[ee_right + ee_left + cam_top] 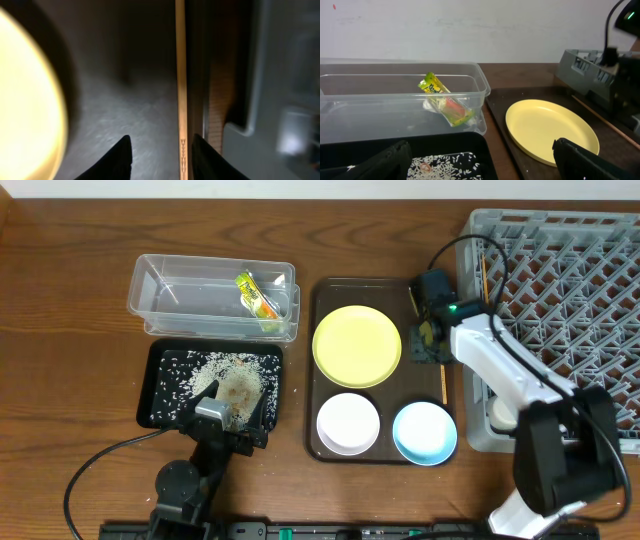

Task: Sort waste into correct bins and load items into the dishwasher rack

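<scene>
The clear tub (170,295) holds the green-and-orange wrapper (256,296), which also shows in the left wrist view (442,100). The black tray (160,370) holds rice grains (225,370). The yellow plate (357,346), white bowl (348,421) and blue bowl (425,431) sit on a brown tray (325,295). My left gripper (232,415) is open and empty over the black tray's front edge. My right gripper (425,340) is open and low over the brown tray's right edge. A wooden chopstick (180,75) lies between its fingers (161,157), close to the right one. A second chopstick (484,275) stands in the grey rack (560,270).
A small white cup (503,412) sits at the rack's front-left corner, partly hidden by my right arm. The rack's grey wall (280,75) is right beside the right gripper. The plate's rim (30,100) is just left of it.
</scene>
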Controlling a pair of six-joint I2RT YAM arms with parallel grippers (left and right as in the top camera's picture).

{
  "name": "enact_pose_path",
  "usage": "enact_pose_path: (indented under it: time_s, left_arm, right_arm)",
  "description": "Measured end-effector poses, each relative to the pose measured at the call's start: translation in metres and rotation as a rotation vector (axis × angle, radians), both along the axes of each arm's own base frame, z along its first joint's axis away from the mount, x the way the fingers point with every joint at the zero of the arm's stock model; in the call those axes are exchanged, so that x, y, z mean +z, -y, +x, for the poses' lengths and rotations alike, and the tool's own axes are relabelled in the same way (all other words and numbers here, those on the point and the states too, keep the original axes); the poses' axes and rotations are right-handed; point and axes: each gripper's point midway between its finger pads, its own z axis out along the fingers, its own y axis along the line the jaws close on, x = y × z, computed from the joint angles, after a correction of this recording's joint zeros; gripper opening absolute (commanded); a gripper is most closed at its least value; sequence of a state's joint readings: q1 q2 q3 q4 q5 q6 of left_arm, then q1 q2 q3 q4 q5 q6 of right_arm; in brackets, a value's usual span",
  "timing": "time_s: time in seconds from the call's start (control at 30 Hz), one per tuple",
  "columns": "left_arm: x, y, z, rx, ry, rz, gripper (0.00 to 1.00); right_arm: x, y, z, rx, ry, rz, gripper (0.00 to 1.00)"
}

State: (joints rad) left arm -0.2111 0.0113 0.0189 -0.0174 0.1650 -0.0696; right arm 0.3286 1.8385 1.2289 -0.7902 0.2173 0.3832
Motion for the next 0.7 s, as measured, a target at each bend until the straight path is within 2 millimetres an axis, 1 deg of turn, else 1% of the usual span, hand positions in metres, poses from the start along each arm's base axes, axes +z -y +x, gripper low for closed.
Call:
enact_pose_path:
  time_s: [0.13,0.23,0.33,0.37,0.4,0.43,0.7]
  left_arm:
    - [0.0,0.0,0.0,0.0,0.0,0.0,0.92]
    - [0.0,0.0,0.0,0.0,0.0,0.0,0.91]
    - [0.0,0.0,0.0,0.0,0.0,0.0,0.92]
    - [0.0,0.0,0.0,0.0,0.0,0.0,0.92]
    - [0.0,0.0,0.0,0.0,0.0,0.0,0.92]
    - [0.0,0.0,0.0,0.0,0.0,0.0,0.92]
    - [0.0,0.0,0.0,0.0,0.0,0.0,0.92]
  right_arm:
    - [-0.024,0.008,-0.005,-0.02,-0.066,-0.023,0.38]
    - [-0.035,0.015,-0.007,-0.039,-0.1,-0.025,0.33]
    - [-0.037,0.019,-0.009,-0.055,-0.114,-0.019,0.21]
    - [-0.037,0.019,-0.01,-0.058,-0.118,-0.016,0.16]
    - [-0.038,0.019,-0.011,-0.059,-0.124,-0.013,0.07]
    - [-0.038,0.018,-0.012,-0.059,-0.13,-0.004,0.01]
    - [-0.036,0.006,-0.015,-0.034,-0.15,0.068,0.01]
